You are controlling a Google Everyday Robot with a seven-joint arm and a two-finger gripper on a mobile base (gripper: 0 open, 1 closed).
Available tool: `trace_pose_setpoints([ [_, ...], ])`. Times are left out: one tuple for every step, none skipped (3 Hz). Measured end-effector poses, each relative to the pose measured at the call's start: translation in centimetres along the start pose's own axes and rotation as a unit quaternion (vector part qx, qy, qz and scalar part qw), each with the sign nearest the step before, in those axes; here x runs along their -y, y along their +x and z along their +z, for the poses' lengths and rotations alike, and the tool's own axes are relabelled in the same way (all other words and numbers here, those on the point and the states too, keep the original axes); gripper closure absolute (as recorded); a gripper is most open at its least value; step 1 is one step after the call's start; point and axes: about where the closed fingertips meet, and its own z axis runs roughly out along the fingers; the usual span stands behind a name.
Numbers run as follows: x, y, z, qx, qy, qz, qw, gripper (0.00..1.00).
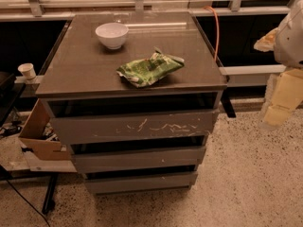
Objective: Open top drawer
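The top drawer [132,126] is the wide grey-brown handleless front just under the cabinet top [85,74], with whitish scratches across its middle and right. A dark gap shows above it. Two shorter grey drawer fronts [139,158] lie below it. My gripper [283,98] shows as pale yellowish and white shapes at the far right edge, higher than the top drawer. It is well to the right of the cabinet and touches nothing.
A white bowl [111,34] and a crumpled green bag [149,69] lie on the cabinet top. A cardboard box [40,136] stands against the cabinet's left side, with a paper cup [27,70] above it. An orange cable [215,30] hangs behind. Speckled floor [246,174] spreads at front right.
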Motion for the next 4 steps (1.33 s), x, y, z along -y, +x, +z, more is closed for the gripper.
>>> trace_pose_setpoints([
  [0.0, 0.0, 0.0, 0.0, 0.0, 0.0, 1.0, 0.0],
  [0.0, -0.5, 1.2, 0.019, 0.018, 0.003, 0.9997, 0.0],
  [0.1, -1.0, 2.7, 0.038, 0.031, 0.006, 0.9988, 0.0],
  [0.1, -2.6, 6.3, 0.057, 0.032, -0.008, 0.9978, 0.0],
])
